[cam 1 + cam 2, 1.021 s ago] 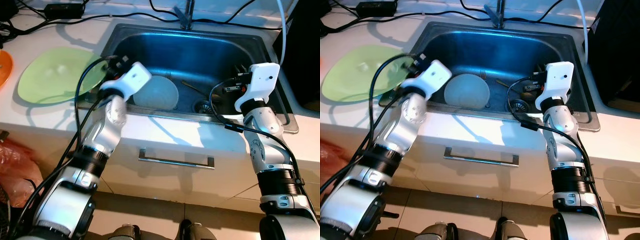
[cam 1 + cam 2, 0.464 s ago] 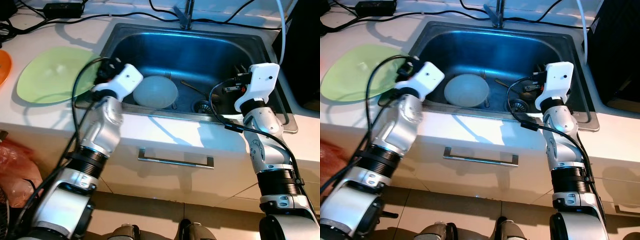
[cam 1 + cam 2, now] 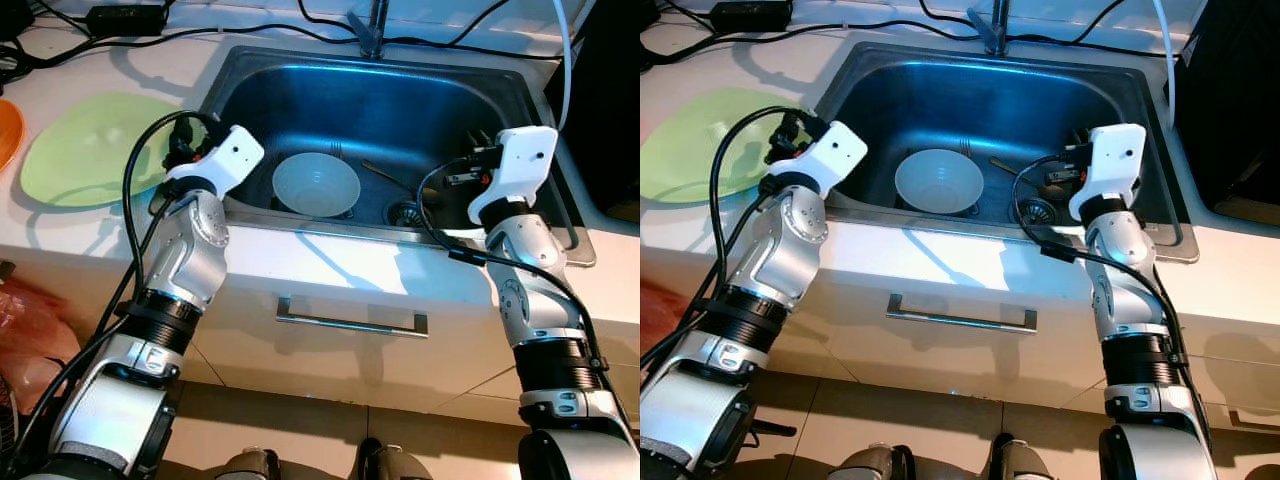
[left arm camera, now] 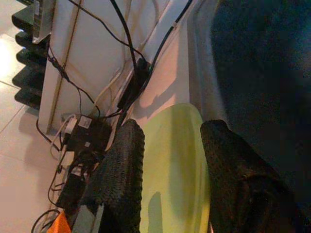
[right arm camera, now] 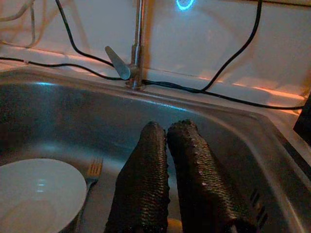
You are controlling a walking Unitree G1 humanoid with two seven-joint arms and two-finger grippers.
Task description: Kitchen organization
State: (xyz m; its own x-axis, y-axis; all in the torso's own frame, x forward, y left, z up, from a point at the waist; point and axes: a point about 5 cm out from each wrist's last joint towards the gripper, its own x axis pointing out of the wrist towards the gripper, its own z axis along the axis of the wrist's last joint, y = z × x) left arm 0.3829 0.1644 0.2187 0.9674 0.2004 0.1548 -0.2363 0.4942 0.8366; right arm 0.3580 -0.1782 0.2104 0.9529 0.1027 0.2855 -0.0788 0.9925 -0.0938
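Head stereo pair looks steeply down from above counter edge, facing sink [image 3: 300, 75] and drawer front; both eyes share same scene, slightly offset. Left wrist cam sits close over green plate [image 4: 175, 165], looking along counter toward wall cables. Right wrist cam above basin, facing faucet [image 5: 137, 43]; shares white bowl [image 5: 34, 194] with head views.

Sinks: 1 steel sink [image 3: 520, 95]
Bowls: 1 white bowl [image 3: 316, 184]
Plates: 1 green plate [image 3: 85, 150]
Forks: 1 fork [image 5: 93, 169]
Faucets: 1 faucet [image 5: 137, 43]
Drawer handles: 1 drawer handle [image 3: 352, 318]
Grippers: 2, left gripper [image 4: 170, 160] and right gripper [image 5: 170, 165]
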